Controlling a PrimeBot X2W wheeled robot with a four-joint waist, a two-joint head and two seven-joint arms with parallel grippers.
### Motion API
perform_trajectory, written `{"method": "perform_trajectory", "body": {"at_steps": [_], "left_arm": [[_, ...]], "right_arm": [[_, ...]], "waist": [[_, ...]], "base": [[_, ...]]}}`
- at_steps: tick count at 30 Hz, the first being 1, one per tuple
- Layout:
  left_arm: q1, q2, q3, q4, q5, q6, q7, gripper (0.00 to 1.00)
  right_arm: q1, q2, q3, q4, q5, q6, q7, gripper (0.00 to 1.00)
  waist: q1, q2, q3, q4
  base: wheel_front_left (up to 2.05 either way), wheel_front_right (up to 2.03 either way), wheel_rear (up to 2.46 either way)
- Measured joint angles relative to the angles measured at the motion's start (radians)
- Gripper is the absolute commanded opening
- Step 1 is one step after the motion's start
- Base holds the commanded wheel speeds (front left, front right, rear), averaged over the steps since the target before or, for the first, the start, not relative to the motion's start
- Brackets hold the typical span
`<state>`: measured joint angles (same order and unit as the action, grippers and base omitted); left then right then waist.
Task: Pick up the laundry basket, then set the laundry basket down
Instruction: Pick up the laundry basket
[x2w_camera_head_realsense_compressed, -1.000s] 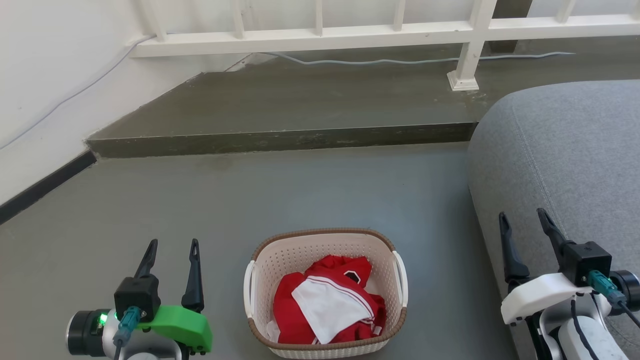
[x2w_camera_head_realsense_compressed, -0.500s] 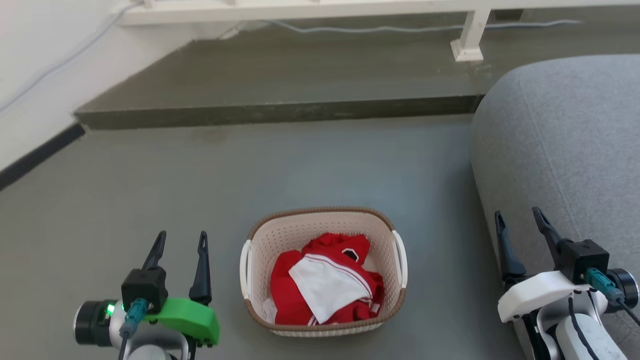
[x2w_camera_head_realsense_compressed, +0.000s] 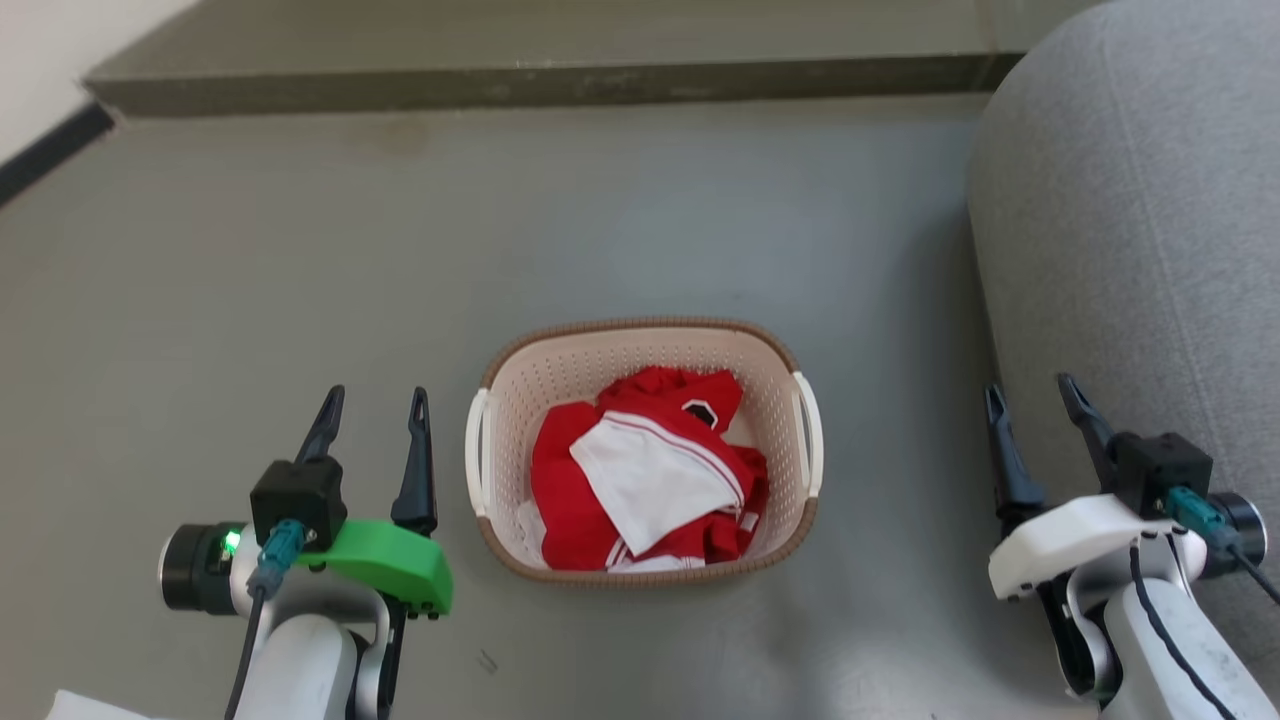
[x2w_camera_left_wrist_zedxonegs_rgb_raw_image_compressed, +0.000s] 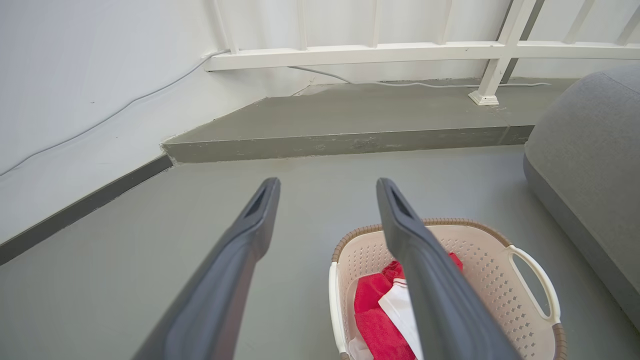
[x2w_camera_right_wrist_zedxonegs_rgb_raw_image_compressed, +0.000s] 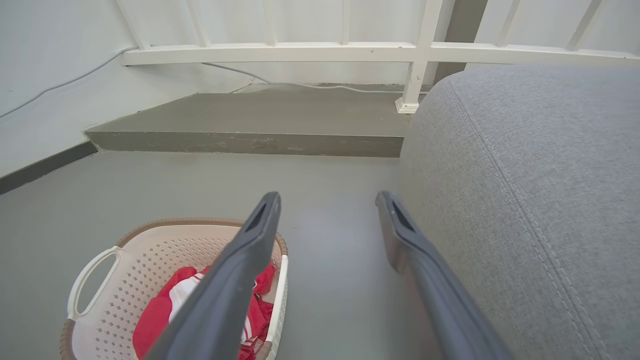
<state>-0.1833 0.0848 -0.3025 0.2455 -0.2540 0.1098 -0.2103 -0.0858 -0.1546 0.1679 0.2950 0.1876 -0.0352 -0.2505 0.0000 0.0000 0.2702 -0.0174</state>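
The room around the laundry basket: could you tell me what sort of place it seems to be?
Probably a domestic living area: a grey sofa stands beside the laundry basket of red and white clothes on the floor, and a white railing stands on a raised step.

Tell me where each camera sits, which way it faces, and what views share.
Head view: on the head, looking steeply down; laundry basket on the floor between the left gripper and right gripper, both open.
Left wrist view: on the left wrist, looking along its fingers towards the railing; basket lower right.
Right wrist view: on the right wrist, along its fingers likewise; basket lower left, grey sofa right.
Shared: all three show the basket; both wrist views, the railing.
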Motion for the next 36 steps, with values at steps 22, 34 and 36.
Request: {"method": "perform_trajectory", "body": {"at_steps": [22,34,36], "left_arm": [[-0.293,-0.012,-0.029,0.143,-0.005,-0.061,0.044,1.00],[-0.518,-0.015,-0.031,0.305,-0.004,-0.123,0.081,1.00],[-0.543,-0.021,-0.037,0.333,-0.005,-0.130,0.087,1.00]], "right_arm": [[-0.288,0.025,0.029,0.113,-0.004,0.043,-0.002,1.00],[-0.511,0.053,0.039,0.245,-0.004,0.053,-0.004,1.00],[-0.528,0.053,0.041,0.271,-0.004,0.058,-0.004,1.00]], "waist": [[0.0001,0.0000,0.301,0.009],[0.0002,0.0000,0.470,-0.007],[0.0001,0.0000,0.490,-0.009]], "base": [[0.00,0.00,0.00],[0.00,0.00,0.00],[0.00,0.00,0.00]]}}
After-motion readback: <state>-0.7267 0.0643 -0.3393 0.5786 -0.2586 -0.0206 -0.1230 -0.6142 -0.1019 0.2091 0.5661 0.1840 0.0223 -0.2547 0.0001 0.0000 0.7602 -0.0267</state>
